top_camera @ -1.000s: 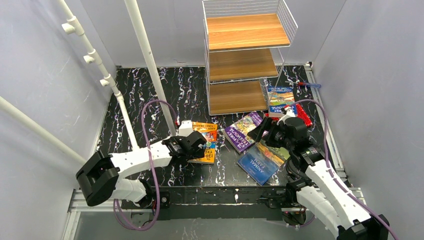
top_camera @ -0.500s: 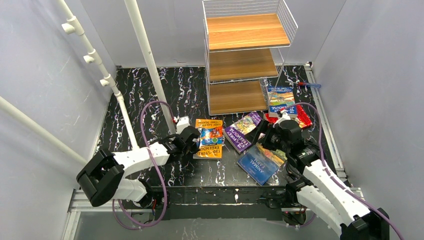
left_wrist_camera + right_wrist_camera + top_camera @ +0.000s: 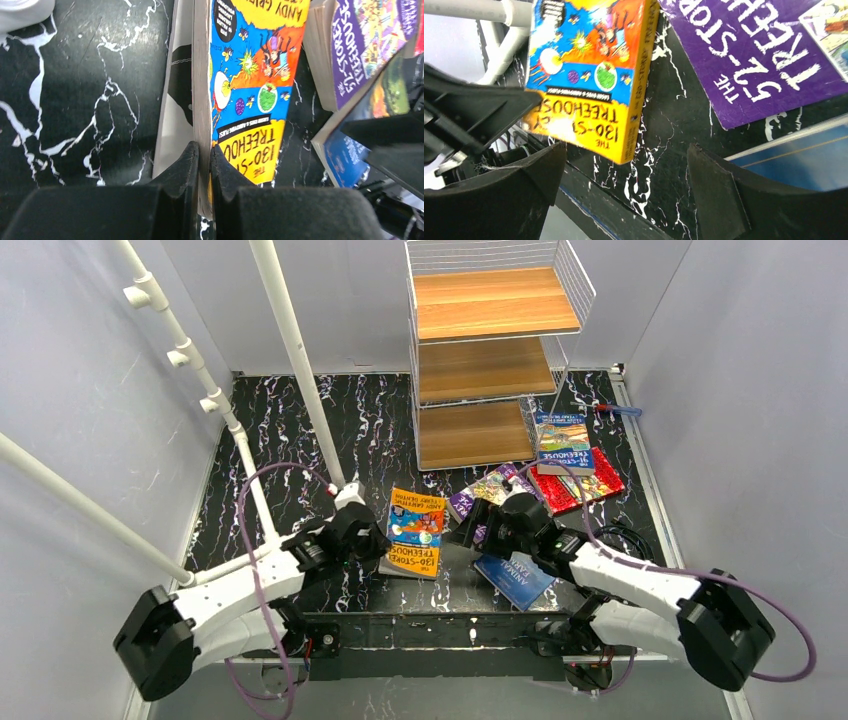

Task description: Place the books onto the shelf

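- Pinching the orange-yellow "130-Storey Treehouse" paperback [image 3: 250, 75] by its near left corner, my left jaws are closed tight, one finger on the cover and one on the back.
- That book's long axis runs from near to far across the black marble-patterned desk [image 3: 280, 440]. Its title end points toward the near edge, so from the top camera the lettering reads upside down.
- Its page edge is on the left, where I hold it, and its yellow spine faces right. The cover is tipped up toward the right, and I cannot tell whether the spine side rests on the desk.
- My right jaws are spread wide with nothing between them. They sit low over the desk, pointing left at that spine, with the purple "52-Storey Treehouse" paperback [image 3: 764, 60] just beside them on the far side.
- Lying flat at an angle near the front edge is the blue "Animal Farm" paperback [image 3: 515, 580], partly under my right arm.
- Further right, a blue Treehouse paperback [image 3: 562, 440] lies on top of a red one [image 3: 600, 480], beside the foot of the shelf.
- No book is on the tall white wire shelf with brown wooden boards [image 3: 495, 360] at the far side.
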You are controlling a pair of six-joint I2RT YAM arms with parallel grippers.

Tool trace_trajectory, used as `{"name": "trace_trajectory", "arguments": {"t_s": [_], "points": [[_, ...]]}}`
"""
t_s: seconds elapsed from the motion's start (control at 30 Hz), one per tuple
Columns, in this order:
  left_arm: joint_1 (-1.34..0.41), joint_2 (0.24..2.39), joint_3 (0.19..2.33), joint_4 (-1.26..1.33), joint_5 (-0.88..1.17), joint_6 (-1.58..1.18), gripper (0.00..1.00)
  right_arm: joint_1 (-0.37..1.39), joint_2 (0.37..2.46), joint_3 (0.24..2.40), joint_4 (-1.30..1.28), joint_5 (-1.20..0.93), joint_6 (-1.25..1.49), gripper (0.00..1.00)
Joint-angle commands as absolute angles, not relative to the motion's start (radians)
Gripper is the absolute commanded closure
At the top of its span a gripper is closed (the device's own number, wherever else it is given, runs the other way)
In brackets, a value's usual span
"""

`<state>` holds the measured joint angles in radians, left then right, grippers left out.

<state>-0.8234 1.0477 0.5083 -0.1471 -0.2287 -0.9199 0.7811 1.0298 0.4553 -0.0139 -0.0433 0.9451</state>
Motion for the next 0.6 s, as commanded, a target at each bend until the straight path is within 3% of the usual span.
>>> {"name": "trace_trajectory", "arguments": {"t_s": [0.0,0.57], "points": [[-0.817,0.915,0.474,-0.236,-0.164,-0.974,1.00,0.792,1.105,0.387,0.252,-0.064,1.099,0.01],[-0.795,0.646,0.386,-0.171,-0.010,-1.147,1.00,0.930,1.344,0.306,0.588,-0.004,1.341,0.01]]}}
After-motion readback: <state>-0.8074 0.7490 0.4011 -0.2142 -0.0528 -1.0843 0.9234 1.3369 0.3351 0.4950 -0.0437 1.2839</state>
